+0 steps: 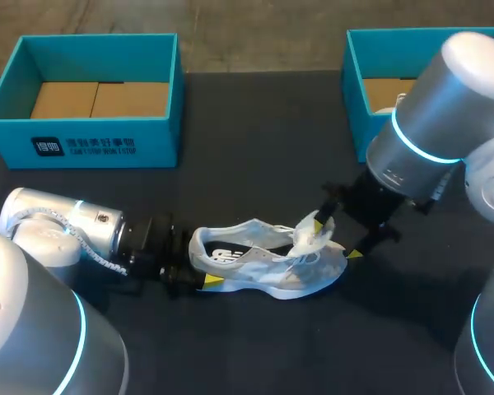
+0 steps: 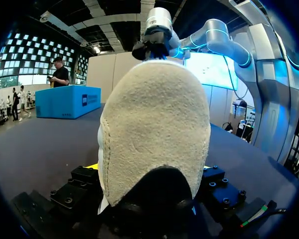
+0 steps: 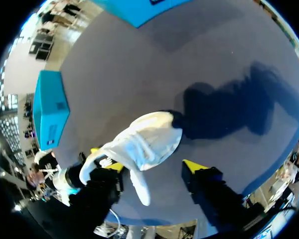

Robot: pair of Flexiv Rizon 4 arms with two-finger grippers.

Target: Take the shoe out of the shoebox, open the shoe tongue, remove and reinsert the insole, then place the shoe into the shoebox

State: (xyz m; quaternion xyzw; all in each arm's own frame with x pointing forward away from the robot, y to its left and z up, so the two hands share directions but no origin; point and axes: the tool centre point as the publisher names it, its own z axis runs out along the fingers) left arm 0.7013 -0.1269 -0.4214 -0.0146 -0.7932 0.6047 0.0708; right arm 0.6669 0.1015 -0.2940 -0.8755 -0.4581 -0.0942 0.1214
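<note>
Lying upright on its sole on the dark table [image 1: 255, 148], the white shoe [image 1: 263, 263] runs its long axis across the robot's front. Its heel points toward the left arm and its toe toward the right arm, angled slightly to the near side. Its mouth faces up, with a dark lining visible inside. At the toe end of that mouth the tongue [image 1: 310, 234] stands lifted.

At the shoe's heel, the left gripper [image 1: 202, 263] comes in low along the table. It is clamped on the heel from both sides, one yellow tip showing against the near side of the sole. In the left wrist view the heel's back fills the space between the fingers.

Over the shoe's forefoot, the right gripper [image 1: 336, 238] hangs with its fingers spread. One tip sits by the tongue, the other clear of the toe with bare table between.

Well beyond the shoe stand two blue shoeboxes, one [image 1: 82, 132] past the heel end, the other [image 1: 354, 90] past the toe end.
</note>
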